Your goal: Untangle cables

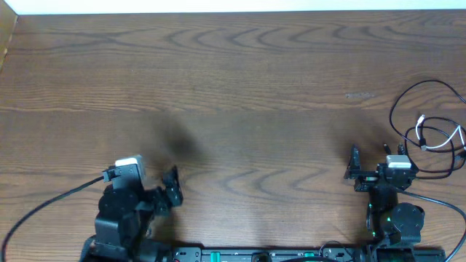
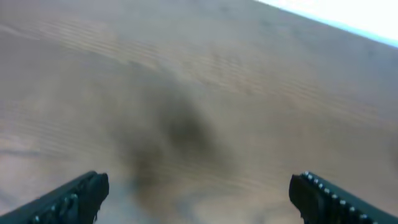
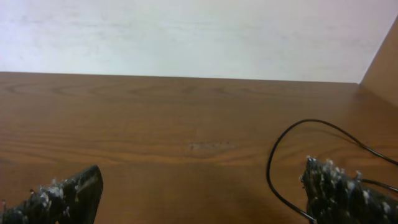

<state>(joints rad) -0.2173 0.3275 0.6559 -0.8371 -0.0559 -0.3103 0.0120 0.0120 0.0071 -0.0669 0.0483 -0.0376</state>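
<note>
The cables lie in a loose heap at the table's right edge. The black cable (image 1: pixel 401 98) makes wide loops there, and the shorter white cable (image 1: pixel 421 132) curls inside them. My right gripper (image 1: pixel 371 154) stands open just left of the heap, touching neither cable. In the right wrist view a black cable loop (image 3: pixel 269 163) curves on the wood beside the right finger (image 3: pixel 339 193), with nothing between the jaws of the right gripper (image 3: pixel 202 183). My left gripper (image 1: pixel 170 191) is at the near left, far from the cables. In its blurred wrist view the left gripper (image 2: pixel 199 190) is open over bare wood.
The wooden table (image 1: pixel 233 87) reaches back to a white wall (image 3: pixel 186 37). A wooden side panel (image 3: pixel 382 62) rises at the far right corner. Thick black arm wires (image 1: pixel 51 204) (image 1: pixel 437 202) trail from the left arm and the right arm near the front edge.
</note>
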